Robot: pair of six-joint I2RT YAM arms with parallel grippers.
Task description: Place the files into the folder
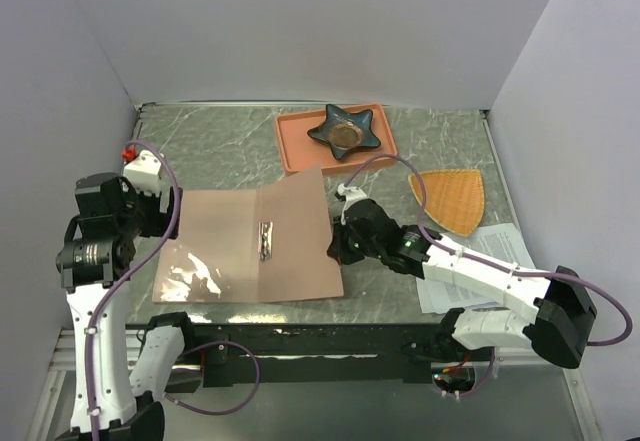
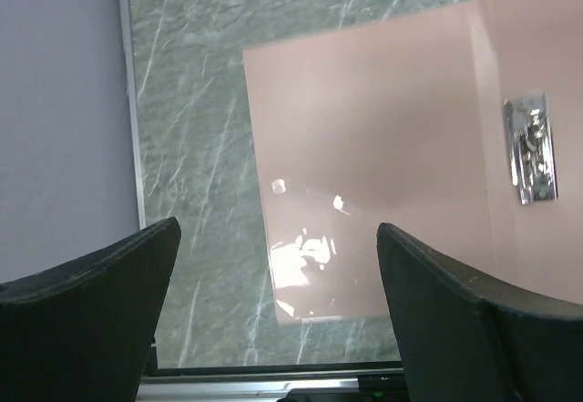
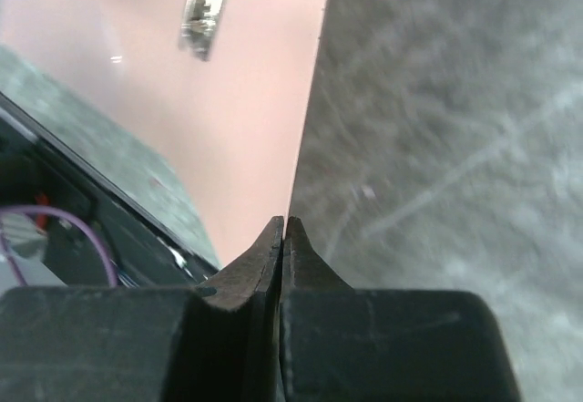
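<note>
The open folder [image 1: 220, 241] covers mid-table; marble table [image 1: 210, 151] lies free behind and left of it. The right claw [image 1: 337, 251] crowds the folder's right edge, with the tray [image 1: 300, 146] and mat [image 1: 455, 199] beyond.

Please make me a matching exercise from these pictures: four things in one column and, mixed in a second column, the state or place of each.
Column one:
1. folder
2. files
3. left gripper
4. star-shaped dish

Column two:
a. in the salmon tray
b. jaws wide open
c. open, its right edge held up
d. partly under the right arm

Pairs: 1-c, 2-d, 3-b, 4-a.
</note>
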